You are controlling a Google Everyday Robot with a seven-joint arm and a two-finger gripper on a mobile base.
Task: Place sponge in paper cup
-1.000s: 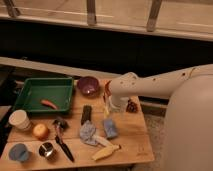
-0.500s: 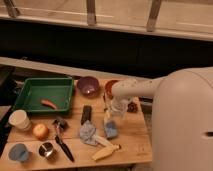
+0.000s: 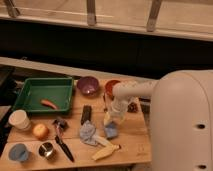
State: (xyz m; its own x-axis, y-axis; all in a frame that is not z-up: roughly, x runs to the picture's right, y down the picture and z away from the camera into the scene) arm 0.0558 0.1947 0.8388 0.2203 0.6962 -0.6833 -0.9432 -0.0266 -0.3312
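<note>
Gripper point(image 3: 110, 120) status: in the single camera view we find it at the end of the white robot arm point(image 3: 131, 91), lowered onto the near right part of the wooden counter point(image 3: 134, 146). It hangs directly over the small light-blue rectangular sponge point(image 3: 111, 131), at or just short of contact. It is spread, though we cannot tell whether it is starting to close, and we see no confirmed hold on anything.

Change noted: a second ago the arm reached across at a higher level, near the red bowl point(image 3: 112, 87). It has since dropped almost straight down to the sponge. The sponge itself lies where it lay before, flat on the counter just right of the crumpled grey-blue cloth rag point(image 3: 87, 133) and above the yellow banana-shaped item point(image 3: 105, 152).

The cream-white round paper cup point(image 3: 20, 120) stands upright at the far left edge of the counter. It is below the green plastic tray point(image 3: 42, 82) and just beside the orange fruit point(image 3: 40, 131), well apart from the sponge. It has not moved.

Our judgement: the approach is complete and the pick is the step in hand, so the task is at an early stage. Once the sponge is secured, the carry must cross the whole counter leftward over the rag, the dark rectangular block point(image 3: 86, 114) and the black-handled tool point(image 3: 63, 142). A low transit risks dragging the rag or tipping the light cup.
</note>
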